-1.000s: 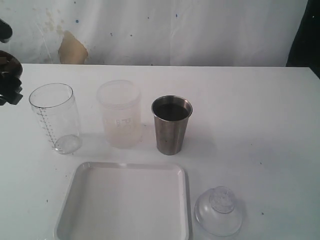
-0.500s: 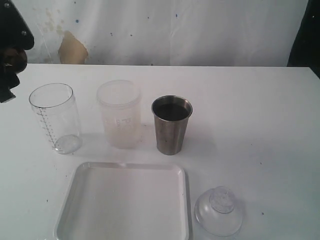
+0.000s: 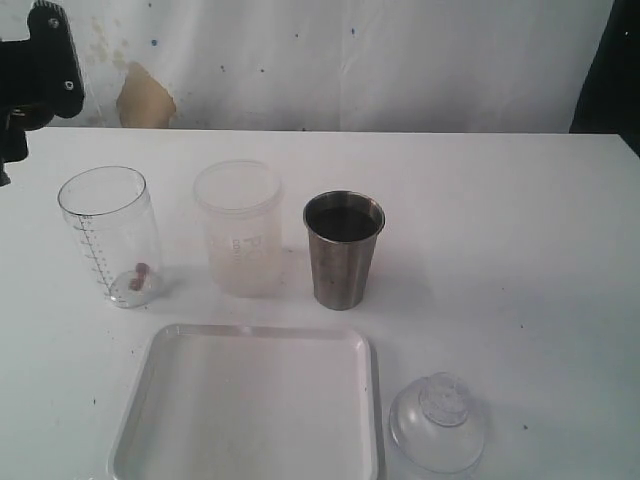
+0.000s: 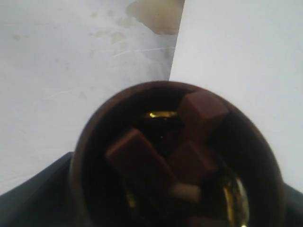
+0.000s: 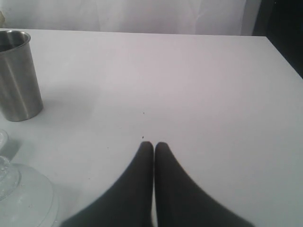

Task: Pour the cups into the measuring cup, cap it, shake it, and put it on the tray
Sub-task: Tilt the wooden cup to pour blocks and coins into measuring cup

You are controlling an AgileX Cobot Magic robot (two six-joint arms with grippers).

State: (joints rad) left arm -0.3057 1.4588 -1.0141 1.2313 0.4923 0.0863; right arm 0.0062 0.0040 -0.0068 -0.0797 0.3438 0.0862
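Note:
The brown-gold cup (image 4: 92,142) fills the left wrist view, tipped toward the camera, with several brown blocks (image 4: 137,158) at its mouth. My left gripper (image 3: 40,62) holds it high at the far left, up and left of the measuring cup (image 3: 108,235); the cup itself is hidden in the exterior view. One small reddish piece (image 3: 141,272) lies at the measuring cup's bottom. The frosted tumbler (image 3: 238,228) and steel tumbler (image 3: 343,250) stand upright to its right. The white tray (image 3: 260,331) lies in front. My right gripper (image 5: 154,144) is shut and empty over bare table.
A clear domed lid (image 3: 438,422) sits right of the tray, also beside my right gripper (image 5: 19,196). The steel tumbler (image 5: 16,75) stands beyond it. A stained white backdrop rises behind the table's far edge.
My left arm has risen and swung in at the top left. A small reddish piece has appeared at the bottom of the measuring cup.

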